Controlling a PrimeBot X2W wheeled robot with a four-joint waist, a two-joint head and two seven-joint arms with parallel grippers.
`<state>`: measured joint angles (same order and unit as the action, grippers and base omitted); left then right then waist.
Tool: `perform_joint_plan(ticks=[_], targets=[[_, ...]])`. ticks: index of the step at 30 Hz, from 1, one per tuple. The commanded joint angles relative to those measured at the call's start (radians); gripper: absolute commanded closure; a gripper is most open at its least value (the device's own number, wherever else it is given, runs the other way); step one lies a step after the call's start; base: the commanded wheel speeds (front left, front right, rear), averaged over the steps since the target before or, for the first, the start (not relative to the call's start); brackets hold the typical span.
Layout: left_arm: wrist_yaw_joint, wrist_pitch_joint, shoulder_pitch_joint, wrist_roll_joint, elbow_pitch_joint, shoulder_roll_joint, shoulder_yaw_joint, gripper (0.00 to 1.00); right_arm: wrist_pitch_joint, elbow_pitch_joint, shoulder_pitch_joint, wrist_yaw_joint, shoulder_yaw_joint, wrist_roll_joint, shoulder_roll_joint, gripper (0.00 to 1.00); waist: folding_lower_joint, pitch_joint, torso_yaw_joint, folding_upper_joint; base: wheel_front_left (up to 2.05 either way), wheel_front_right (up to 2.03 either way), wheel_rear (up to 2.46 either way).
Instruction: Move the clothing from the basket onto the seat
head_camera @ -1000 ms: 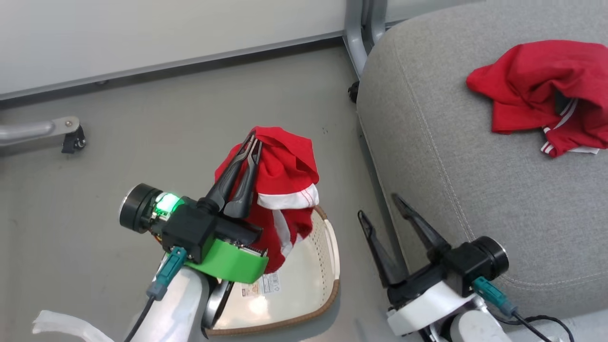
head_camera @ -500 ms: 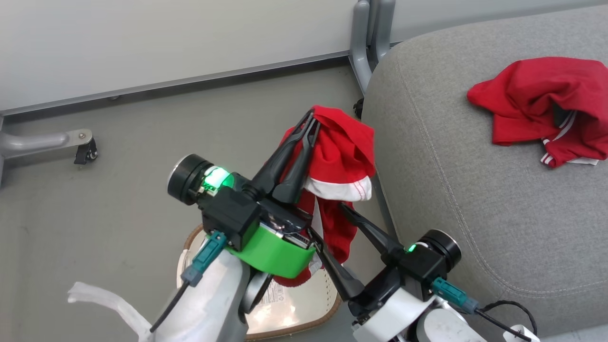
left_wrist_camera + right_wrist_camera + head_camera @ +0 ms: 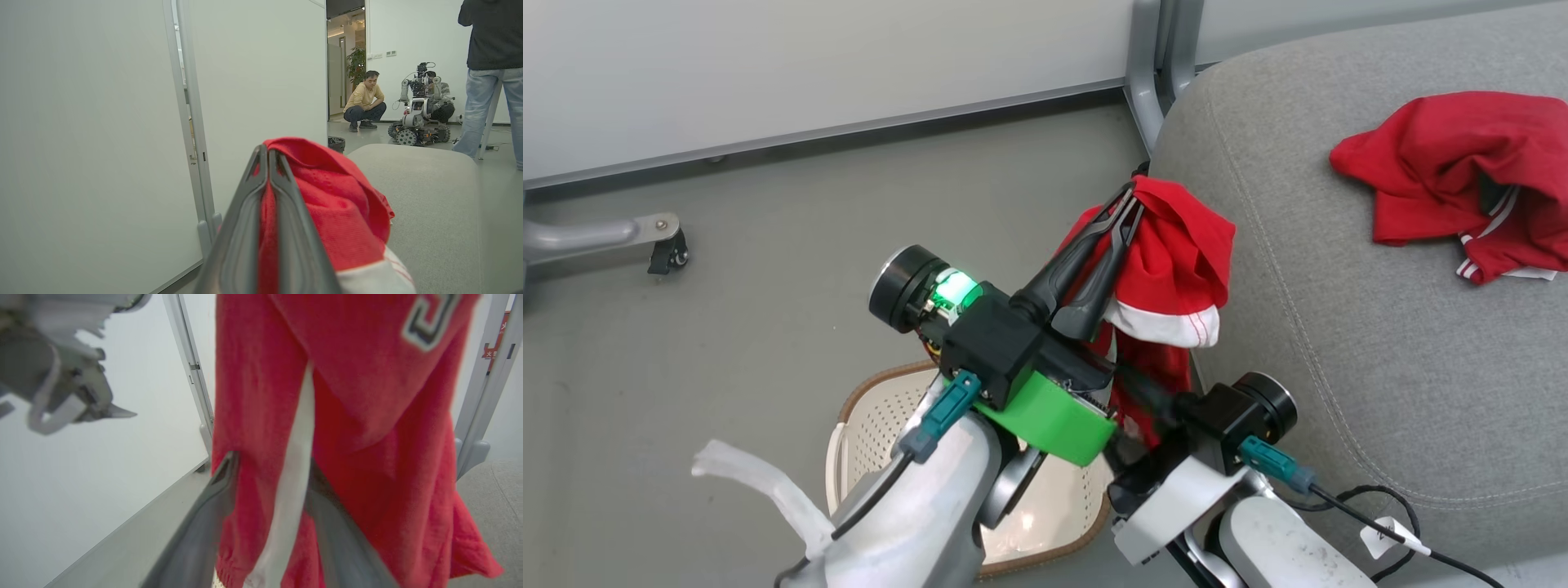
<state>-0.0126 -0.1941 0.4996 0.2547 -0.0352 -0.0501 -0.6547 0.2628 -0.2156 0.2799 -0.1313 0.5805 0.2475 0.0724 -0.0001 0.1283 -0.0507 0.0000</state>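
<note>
My left gripper (image 3: 1129, 206) is shut on the top of a red garment with white trim (image 3: 1176, 269), which hangs in the air beside the left edge of the grey seat (image 3: 1339, 343). In the left wrist view the closed fingertips (image 3: 267, 151) pinch the red cloth (image 3: 327, 204). My right gripper (image 3: 1145, 407) sits low behind the hanging cloth. In the right wrist view its fingers (image 3: 196, 535) are half open with the garment (image 3: 265, 416) draped between them. A second red garment (image 3: 1445, 163) lies on the seat. The cream basket (image 3: 874, 408) is on the floor under my left arm.
A grey metal frame post (image 3: 1147, 73) stands at the seat's far corner, and a caster leg (image 3: 662, 241) is on the floor at left. In the left wrist view, a crouching person (image 3: 363, 102), another robot (image 3: 421, 110) and a standing person (image 3: 490, 73) are beyond the seat.
My left gripper has carried the red garment up and right, out of the basket to the seat's edge. My right gripper has swung left under the hanging cloth. The camera has shifted too.
</note>
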Motion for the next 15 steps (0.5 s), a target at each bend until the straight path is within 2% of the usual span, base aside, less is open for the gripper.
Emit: perform_joint_plan(ticks=[1, 7, 15], targets=[[0.009, 0.007, 0.021, 0.003, -0.008, -0.001, -0.001, 1.0, 0.003, -0.008, 0.009, 0.001, -0.003, -0.005, -0.005, 1.0, 0.0001, 0.006, 0.002, 0.0, 0.0, 0.0, 0.0], [0.021, 0.016, 0.038, -0.003, -0.068, -0.022, 0.015, 1.0, 0.003, 0.001, -0.012, 0.001, -0.037, -0.015, 0.0, 1.0, 0.0001, 0.017, 0.003, 0.0, 0.0, 0.0, 0.0], [0.017, 0.013, 0.054, 0.023, -0.159, -0.021, 0.026, 1.0, 0.003, 0.042, -0.053, 0.001, -0.089, -0.017, 0.024, 1.0, 0.0001, 0.023, -0.008, 0.0, 0.0, 0.0, 0.0]])
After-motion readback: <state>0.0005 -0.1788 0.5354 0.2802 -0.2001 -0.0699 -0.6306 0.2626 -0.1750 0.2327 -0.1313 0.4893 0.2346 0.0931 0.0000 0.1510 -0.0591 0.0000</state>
